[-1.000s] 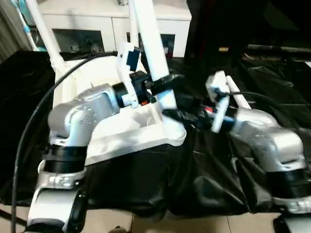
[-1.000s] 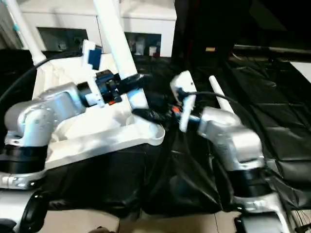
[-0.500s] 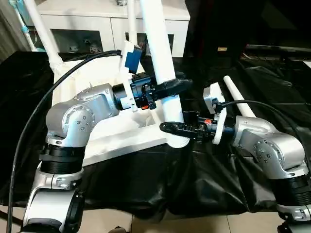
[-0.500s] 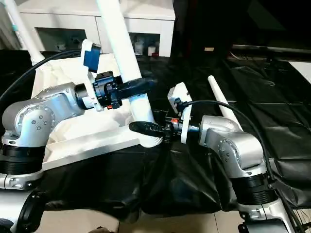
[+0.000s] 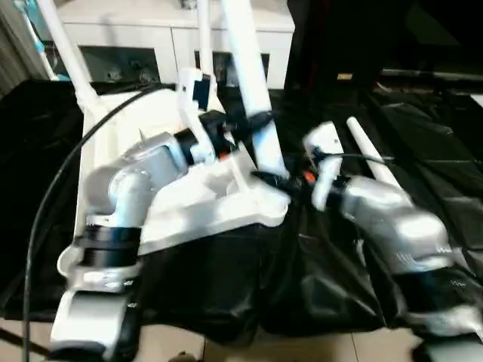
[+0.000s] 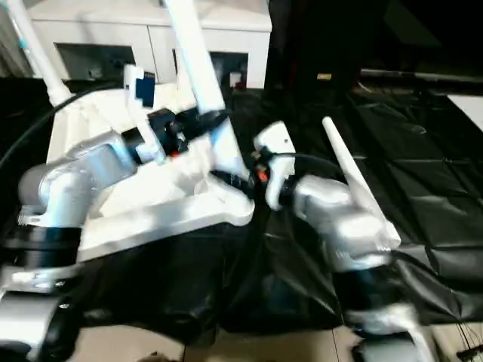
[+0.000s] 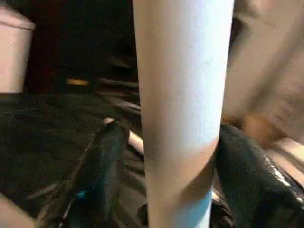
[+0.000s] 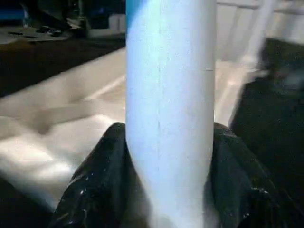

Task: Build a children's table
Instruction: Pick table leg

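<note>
- The black-cloth-draped table (image 5: 423, 136) carries all the work; a white cabinet (image 5: 151, 38) with glass doors stands behind it.
- The children's table top (image 5: 189, 204) lies upside down on the black cloth, ribbed underside up, its near corner at the cloth's front edge.
- One white leg (image 5: 253, 90) rises tilted from the near corner socket, between both grippers; two more legs stand at the far side of the top, one (image 5: 64, 53) at the left corner and one (image 5: 204, 30) further right.
- A fourth leg (image 5: 370, 154) lies loose on the cloth, beside the right forearm.
- The right gripper (image 8: 166, 156) sits low on the tilted leg near its socket: its black fingers (image 8: 95, 185) press both sides of the tube, clamped on it.
- The left gripper (image 7: 173, 156) is higher on the same leg: its fingers (image 7: 102, 171) stand on either side with a slim gap on one side, so whether it grips or merely brackets the tube I cannot tell.
</note>
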{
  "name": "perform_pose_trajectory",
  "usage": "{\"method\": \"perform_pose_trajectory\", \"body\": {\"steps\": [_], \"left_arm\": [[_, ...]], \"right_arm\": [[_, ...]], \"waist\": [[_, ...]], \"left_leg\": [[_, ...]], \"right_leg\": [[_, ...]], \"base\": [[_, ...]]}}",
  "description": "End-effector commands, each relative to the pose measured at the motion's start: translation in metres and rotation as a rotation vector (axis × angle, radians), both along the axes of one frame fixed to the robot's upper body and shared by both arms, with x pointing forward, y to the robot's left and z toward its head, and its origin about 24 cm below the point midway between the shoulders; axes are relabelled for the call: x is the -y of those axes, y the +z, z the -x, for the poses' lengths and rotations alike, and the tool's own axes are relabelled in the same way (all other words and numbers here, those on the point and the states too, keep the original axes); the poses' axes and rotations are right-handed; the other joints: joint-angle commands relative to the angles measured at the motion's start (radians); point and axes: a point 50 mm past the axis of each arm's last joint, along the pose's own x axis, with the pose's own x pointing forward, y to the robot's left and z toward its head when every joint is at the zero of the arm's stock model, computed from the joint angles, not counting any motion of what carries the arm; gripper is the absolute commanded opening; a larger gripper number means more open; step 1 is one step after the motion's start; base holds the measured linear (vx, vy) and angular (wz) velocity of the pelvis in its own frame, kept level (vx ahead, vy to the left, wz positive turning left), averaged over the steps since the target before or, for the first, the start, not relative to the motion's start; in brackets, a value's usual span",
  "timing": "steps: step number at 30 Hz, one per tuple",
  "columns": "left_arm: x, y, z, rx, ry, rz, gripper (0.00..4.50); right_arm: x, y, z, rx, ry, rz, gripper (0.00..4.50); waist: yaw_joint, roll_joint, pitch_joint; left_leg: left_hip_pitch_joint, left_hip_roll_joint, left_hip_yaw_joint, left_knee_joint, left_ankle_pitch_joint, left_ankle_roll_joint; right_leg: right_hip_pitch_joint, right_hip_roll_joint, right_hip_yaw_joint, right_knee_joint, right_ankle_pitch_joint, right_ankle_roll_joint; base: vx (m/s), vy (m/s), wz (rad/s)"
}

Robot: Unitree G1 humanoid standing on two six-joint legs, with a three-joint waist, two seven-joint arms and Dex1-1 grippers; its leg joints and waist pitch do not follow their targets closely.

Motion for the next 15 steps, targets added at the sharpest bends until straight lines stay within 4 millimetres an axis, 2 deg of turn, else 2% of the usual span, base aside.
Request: {"method": "perform_pose_trajectory", "body": {"steps": [1,4,8,10,13,14,15], "left_arm": [[-0.005,0.002,-0.005,-0.003,0.075,0.008,2.98],[0.003,-0.001,-0.008,-0.054,0.111,0.082,2.98],[0.011,-0.003,-0.011,-0.080,0.145,0.099,2.98],[0.010,-0.003,-0.013,-0.098,0.178,0.118,2.69],[0.009,-0.003,-0.013,-0.098,0.178,0.129,2.57],[0.009,-0.003,-0.012,-0.096,0.177,0.126,2.27],[0.009,-0.003,-0.012,-0.097,0.180,0.127,2.18]], "right_arm": [[-0.003,0.007,-0.002,0.067,-0.020,0.004,1.95],[-0.014,0.004,-0.002,0.092,-0.047,-0.002,1.95],[-0.022,0.000,-0.004,0.125,-0.091,0.021,1.95],[-0.025,0.001,-0.005,0.142,-0.105,0.022,1.95],[-0.028,0.000,-0.004,0.148,-0.102,0.016,1.95],[-0.028,0.000,-0.004,0.148,-0.104,0.014,1.95],[-0.028,0.000,-0.004,0.150,-0.106,0.012,1.95]], "waist": [[0.003,-0.008,-0.076],[0.002,-0.007,-0.076],[0.001,-0.006,-0.075],[0.001,0.000,-0.074],[0.000,-0.003,-0.074],[0.000,-0.003,-0.073],[0.000,-0.003,-0.074]], "left_leg": [[0.010,0.041,-0.015,-0.062,-0.129,0.020],[0.006,0.043,-0.013,-0.060,-0.112,0.039],[0.008,0.042,-0.015,-0.061,-0.134,0.044],[0.010,0.043,-0.016,-0.063,-0.146,0.039],[0.010,0.043,-0.016,-0.063,-0.148,0.041],[0.009,0.043,-0.017,-0.064,-0.148,0.044],[0.009,0.043,-0.017,-0.064,-0.147,0.044]], "right_leg": [[0.064,-0.078,0.051,-0.069,-0.184,-0.159],[0.063,-0.078,0.051,-0.065,-0.144,-0.174],[0.063,-0.079,0.049,-0.070,-0.169,-0.171],[0.061,-0.078,0.049,-0.071,-0.182,-0.167],[0.062,-0.077,0.050,-0.070,-0.167,-0.168],[0.062,-0.077,0.050,-0.070,-0.166,-0.167],[0.062,-0.077,0.050,-0.070,-0.166,-0.167]], "base": [[0.000,0.000,0.00],[0.000,0.000,0.00],[0.000,0.000,0.00],[0.000,0.000,0.00],[0.000,0.000,0.00],[0.000,0.000,0.00],[0.000,0.000,0.00]]}}
